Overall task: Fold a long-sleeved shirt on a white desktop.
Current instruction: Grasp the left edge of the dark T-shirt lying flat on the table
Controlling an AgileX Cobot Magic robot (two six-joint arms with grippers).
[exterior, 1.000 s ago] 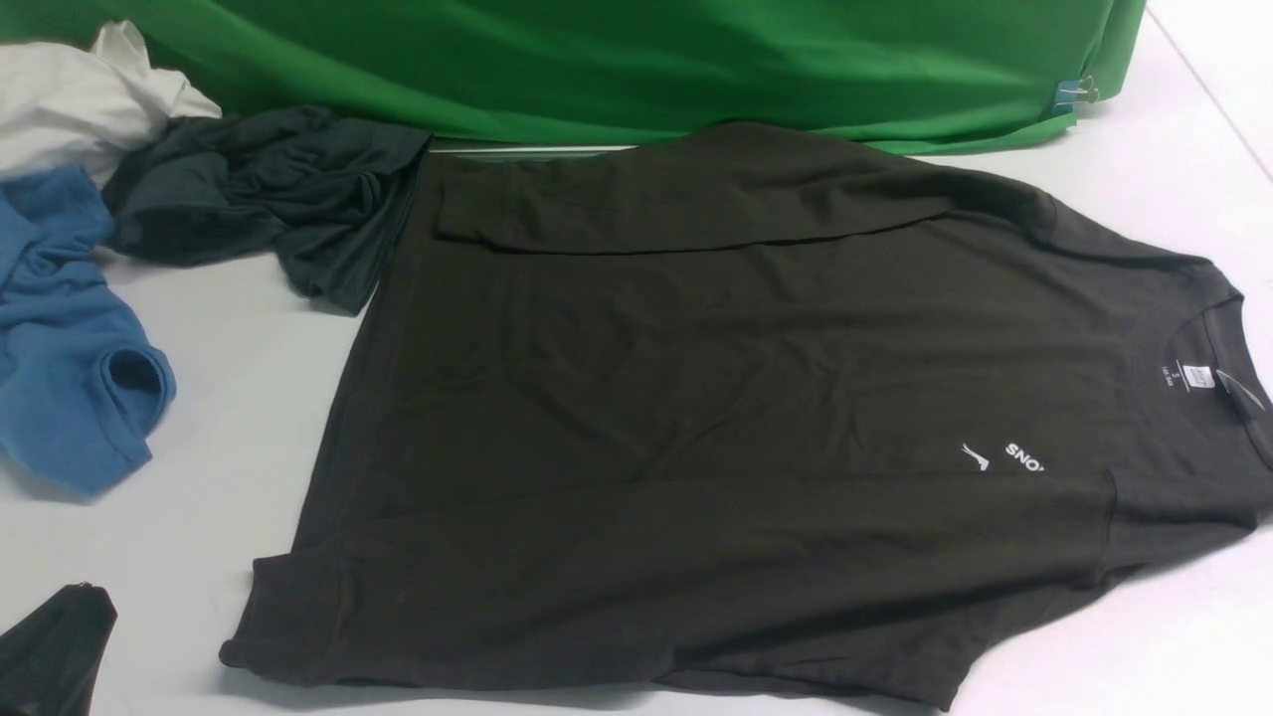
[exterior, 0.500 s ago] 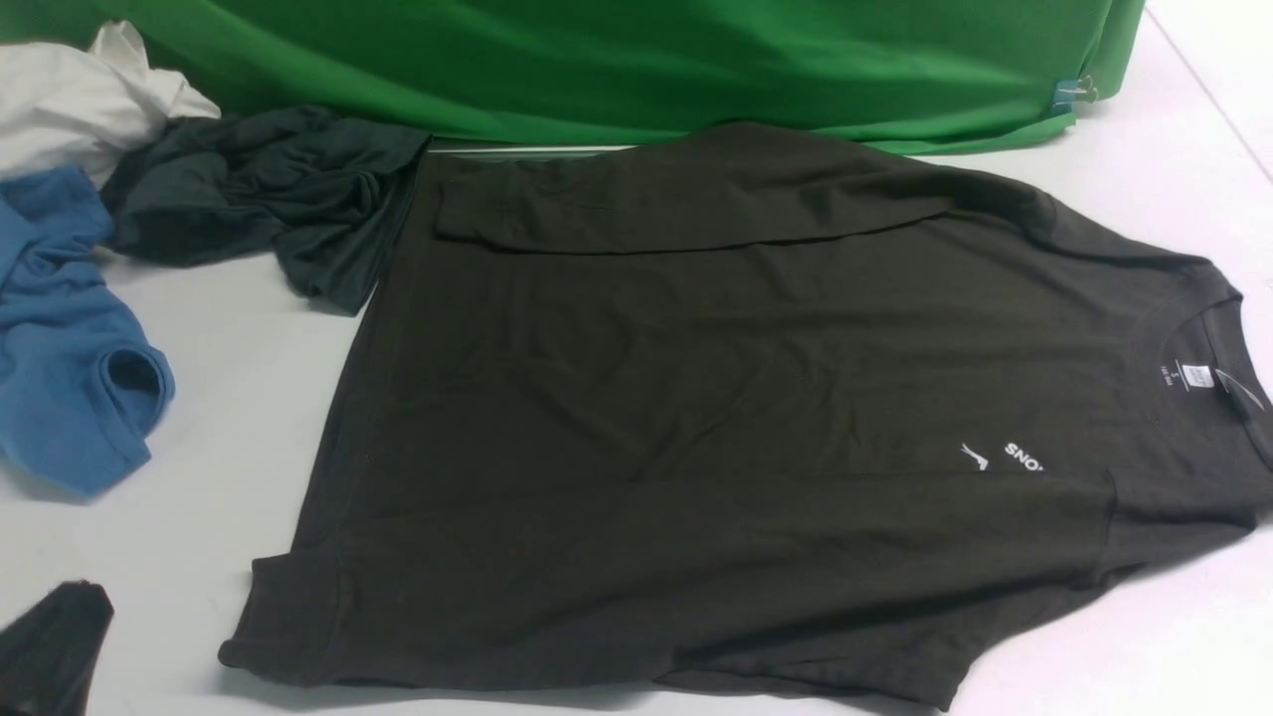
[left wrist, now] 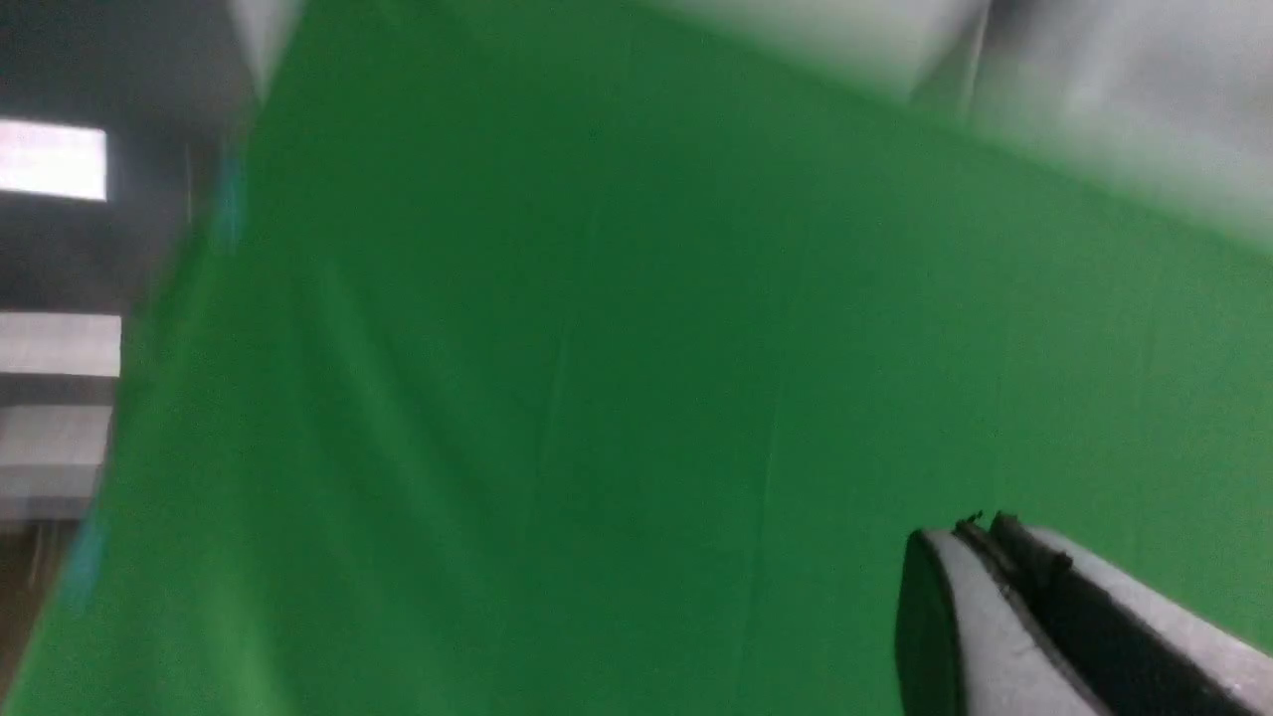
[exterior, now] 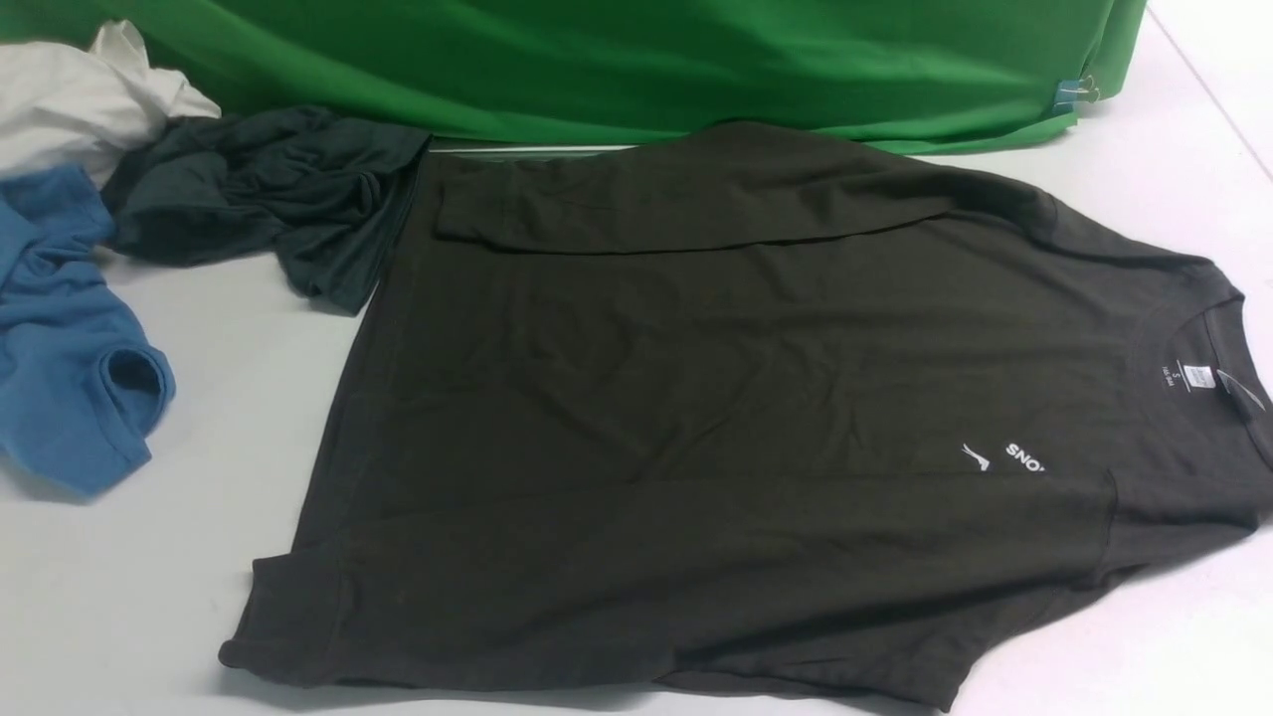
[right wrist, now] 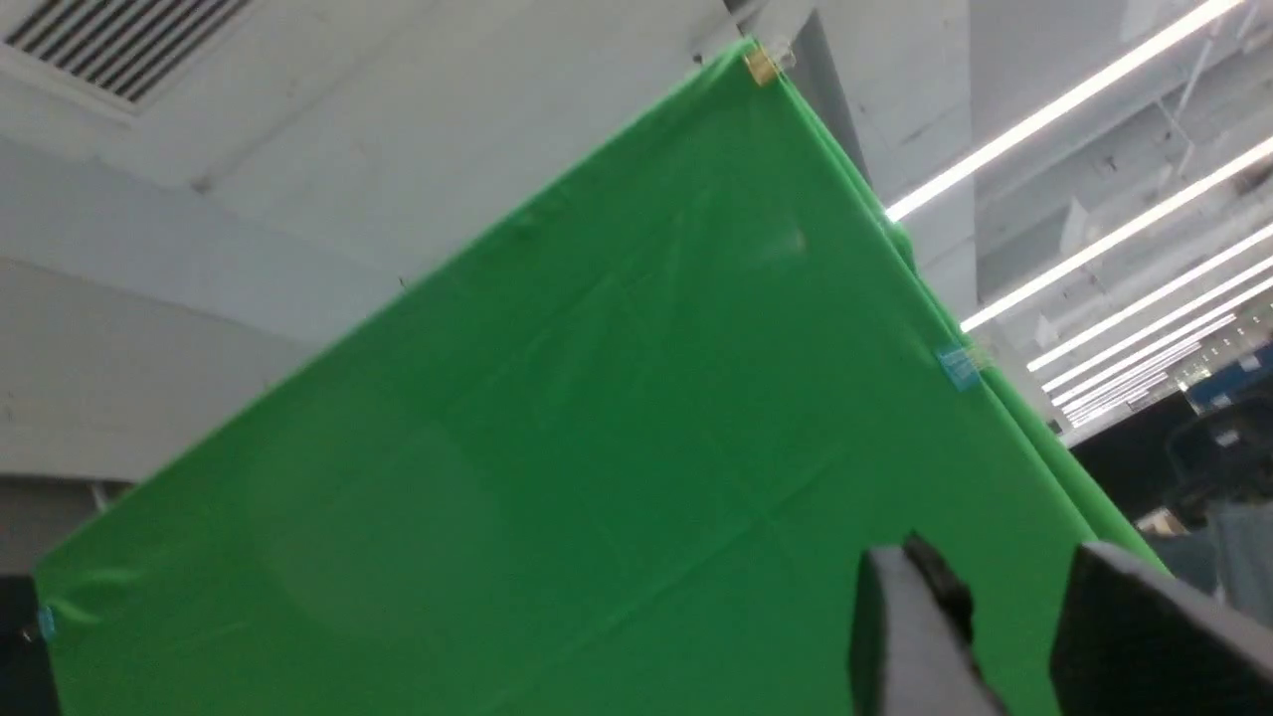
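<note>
The long-sleeved shirt (exterior: pixel 716 418) lies flat on the white desktop (exterior: pixel 199 517), neck to the right, hem to the left. Both sleeves are folded in over the body, one along the far edge, one along the near edge. Its white chest logo (exterior: pixel 1004 457) and neck label (exterior: pixel 1196 376) face up. Neither gripper shows in the front view. The left gripper (left wrist: pixel 985 527) points up at the green backdrop, its jaws pressed together and empty. The right gripper (right wrist: pixel 995 567) also points at the backdrop, with a clear gap between its fingers.
A charcoal-teal garment (exterior: pixel 259 199) lies crumpled at the back left, touching the shirt's hem corner. A blue garment (exterior: pixel 70 338) and a white cloth (exterior: pixel 80 94) lie at the far left. The green backdrop (exterior: pixel 617 60) hangs along the back edge.
The dark left arm part at the bottom left corner of the front view has drawn back out of the picture. The shirt has not moved.
</note>
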